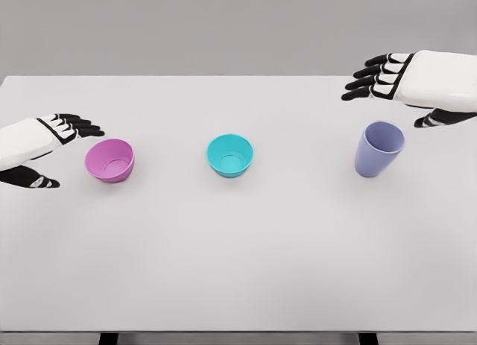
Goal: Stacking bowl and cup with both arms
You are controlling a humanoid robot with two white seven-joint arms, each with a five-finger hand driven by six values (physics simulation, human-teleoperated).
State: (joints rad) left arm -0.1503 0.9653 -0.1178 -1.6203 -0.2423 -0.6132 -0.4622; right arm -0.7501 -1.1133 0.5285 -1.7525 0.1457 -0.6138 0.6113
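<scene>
White table (238, 270) is seen bearing everything. Just beyond the spread, empty fingers of the left hand (37, 147) a pink bowl (110, 160) is set; a teal bowl (229, 154) is centred. Below the right hand (417, 84), also spread and empty, a lavender cup (378, 148) is stood.

Left arm runs off the picture's left edge, only the left hand (41, 147) and a bit of wrist showing. Right arm's cut off at the right edge too, just past the right hand (414, 84). The table (238, 270) loses its front corners at the bottom edge, legs barely peeking in.
</scene>
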